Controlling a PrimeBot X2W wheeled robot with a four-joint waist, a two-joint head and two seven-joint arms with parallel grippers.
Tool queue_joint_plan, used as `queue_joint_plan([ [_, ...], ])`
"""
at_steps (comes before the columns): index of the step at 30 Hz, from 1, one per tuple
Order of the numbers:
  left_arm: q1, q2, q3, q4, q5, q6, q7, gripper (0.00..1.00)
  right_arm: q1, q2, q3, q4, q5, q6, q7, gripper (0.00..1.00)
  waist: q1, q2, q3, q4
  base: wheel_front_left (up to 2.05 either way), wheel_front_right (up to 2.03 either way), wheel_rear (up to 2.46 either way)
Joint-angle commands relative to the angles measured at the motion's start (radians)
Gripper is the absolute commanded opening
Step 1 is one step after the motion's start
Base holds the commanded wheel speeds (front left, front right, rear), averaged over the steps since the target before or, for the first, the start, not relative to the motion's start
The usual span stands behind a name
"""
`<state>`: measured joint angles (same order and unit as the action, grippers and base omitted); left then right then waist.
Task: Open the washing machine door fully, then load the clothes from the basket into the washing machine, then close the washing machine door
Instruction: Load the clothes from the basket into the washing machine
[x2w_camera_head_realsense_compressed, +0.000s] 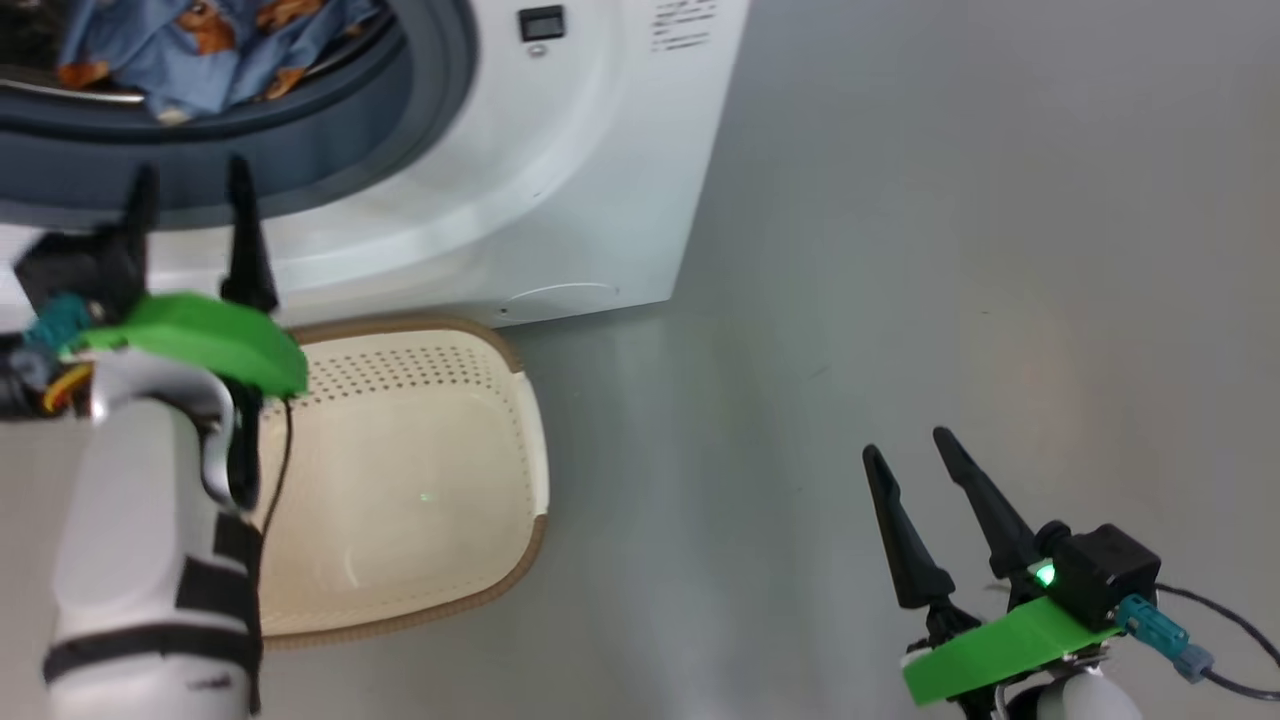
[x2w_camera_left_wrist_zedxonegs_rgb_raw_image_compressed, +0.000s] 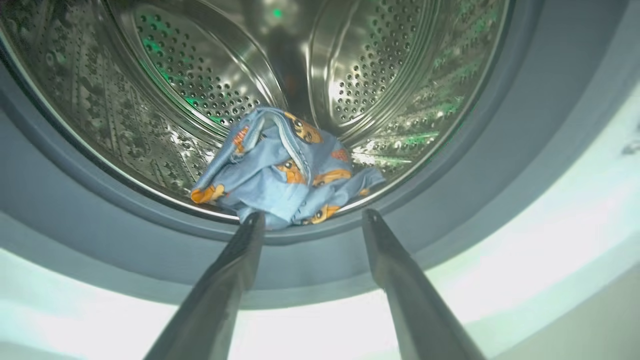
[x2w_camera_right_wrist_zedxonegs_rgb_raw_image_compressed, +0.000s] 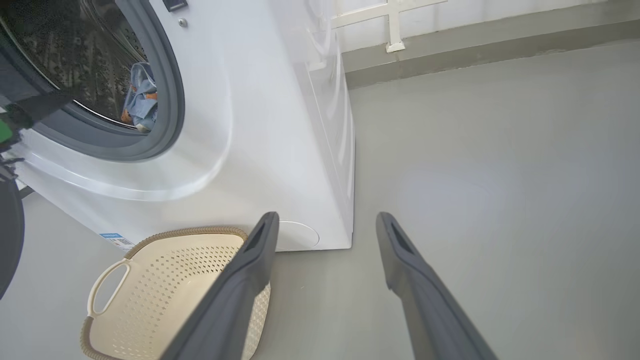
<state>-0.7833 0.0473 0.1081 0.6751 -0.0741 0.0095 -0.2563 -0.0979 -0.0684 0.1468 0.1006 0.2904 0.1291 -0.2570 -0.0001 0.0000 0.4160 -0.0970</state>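
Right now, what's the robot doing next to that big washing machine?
It is doing laundry. The bear-print clothes lie inside the washing machine, just behind its grey ring, and the basket on the floor in front is empty. The left gripper hangs open before the opening, holding nothing. The right gripper is open too, off to the side over the floor.

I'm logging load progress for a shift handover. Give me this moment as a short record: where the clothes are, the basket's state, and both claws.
clothes: bunched at the front lip of the steel drum, inside the washing machine
basket: on the floor in front of the machine, no clothes in the part that shows
left claw: open, holding nothing, pointing at the drum opening
right claw: open, holding nothing, over the floor
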Motion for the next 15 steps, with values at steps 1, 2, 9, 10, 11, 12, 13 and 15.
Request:
queue_joint_plan([
  [1,0.043,0.030,0.013,-0.053,0.005,-0.005,-0.005,1.00,-0.016,-0.006,0.020,-0.029,-0.014,0.002,-0.005,1.00,0.0001,0.0000,0.006,0.027,0.00,0.00,0.00],
  [2,0.065,0.028,0.010,-0.076,0.003,-0.006,-0.005,1.00,-0.020,-0.009,0.018,-0.032,-0.016,0.002,-0.005,1.00,0.0001,0.0000,0.008,0.033,0.00,0.00,0.00],
  [9,0.300,0.013,0.001,-0.303,-0.022,0.013,-0.006,1.00,-0.038,-0.024,0.010,-0.043,-0.023,0.002,-0.005,1.00,0.0001,0.0000,0.008,0.062,0.00,0.00,0.00],
  [10,0.331,0.011,-0.002,-0.328,-0.027,0.017,-0.006,1.00,-0.037,-0.027,0.009,-0.044,-0.023,0.002,-0.005,1.00,0.0001,0.0000,0.008,0.066,0.00,0.00,0.00],
  [11,0.356,0.010,-0.002,-0.355,-0.030,0.022,-0.006,1.00,-0.037,-0.029,0.008,-0.045,-0.023,0.002,-0.005,1.00,0.0001,0.0000,0.009,0.070,0.00,0.00,0.00],
  [12,0.381,0.010,-0.002,-0.382,-0.035,0.026,-0.006,1.00,-0.037,-0.031,0.007,-0.046,-0.024,0.002,-0.005,1.00,0.0001,0.0000,0.009,0.074,0.00,0.00,0.00],
  [13,0.405,0.009,-0.004,-0.409,-0.039,0.030,-0.006,1.00,-0.037,-0.032,0.005,-0.047,-0.025,0.002,-0.005,1.00,0.0001,0.0000,0.009,0.078,0.00,0.00,0.00],
  [15,0.451,0.008,-0.011,-0.459,-0.042,0.039,-0.006,1.00,-0.037,-0.035,0.002,-0.049,-0.026,0.002,-0.005,1.00,0.0001,0.0000,0.011,0.084,0.00,0.00,0.00],
])
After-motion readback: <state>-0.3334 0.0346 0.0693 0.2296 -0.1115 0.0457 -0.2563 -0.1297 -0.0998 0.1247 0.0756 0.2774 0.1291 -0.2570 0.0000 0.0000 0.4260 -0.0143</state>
